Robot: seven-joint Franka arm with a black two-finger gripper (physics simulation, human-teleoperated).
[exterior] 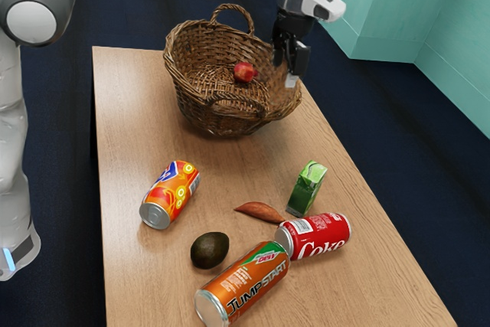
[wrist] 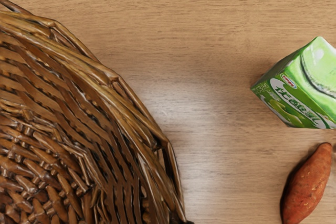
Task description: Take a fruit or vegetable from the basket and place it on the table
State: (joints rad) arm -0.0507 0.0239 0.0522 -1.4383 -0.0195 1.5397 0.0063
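Our basket [exterior: 203,115]: one red fruit [exterior: 244,72], inside, unpicked. Our gripper [exterior: 287,72]: over the basket's rim, fingers parted, empty. Outstanding, we judge: grasp, lift clear, placement on the table [exterior: 130,143] beside the basket.

From where I stand, the orange can [exterior: 243,284] reads "JUMPSTART" in dark capitals, with "DEW" on its green-and-white logo. The red can [exterior: 318,235] says "Coke" in white. Chinese characters run across the green carton [wrist: 296,90]; its little red badge is too small to read, as is the fruit-patterned can's [exterior: 170,194] lettering.
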